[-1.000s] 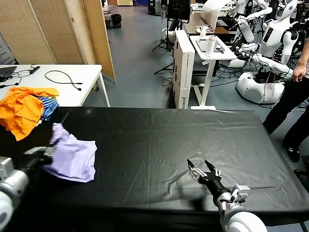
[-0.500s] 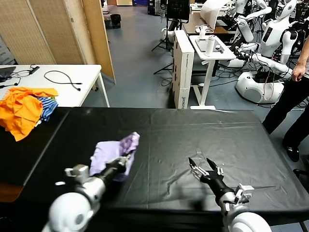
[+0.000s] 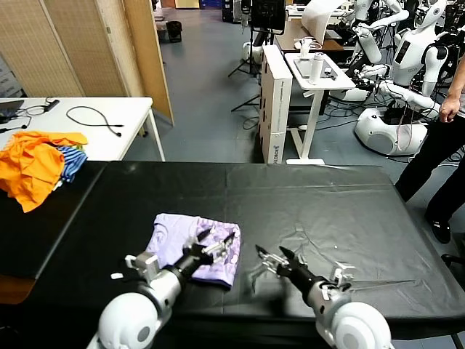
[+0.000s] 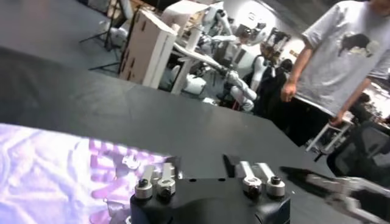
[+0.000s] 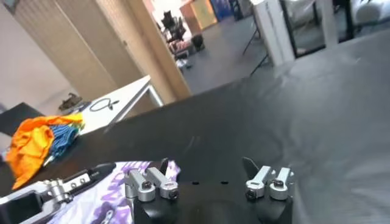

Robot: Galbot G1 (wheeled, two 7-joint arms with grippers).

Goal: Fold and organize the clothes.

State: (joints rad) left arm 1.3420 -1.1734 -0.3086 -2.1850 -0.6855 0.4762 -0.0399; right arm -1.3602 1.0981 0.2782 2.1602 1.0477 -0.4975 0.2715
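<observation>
The pale lavender T-shirt (image 3: pixel 182 246) lies fairly flat on the black table (image 3: pixel 327 196) near the front middle, with its purple checkered print showing at its right end. My left gripper (image 3: pixel 218 238) is open just above that printed end, with nothing between its fingers. In the left wrist view the shirt (image 4: pixel 49 182) lies beside my left gripper (image 4: pixel 198 164). My right gripper (image 3: pixel 270 260) is open and empty on the table just right of the shirt. In the right wrist view my right gripper (image 5: pixel 206 165) faces the shirt (image 5: pixel 109 204).
A heap of orange and blue-striped garments (image 3: pixel 33 163) lies at the table's far left corner. A white table (image 3: pixel 131 127) with a cable stands behind it. A person (image 3: pixel 443 138) stands at the right, and a white cart (image 3: pixel 320 73) stands behind the table.
My left arm carried the shirt from the table's left side to the front middle and opened over it. My right gripper moved left, close to the shirt.
</observation>
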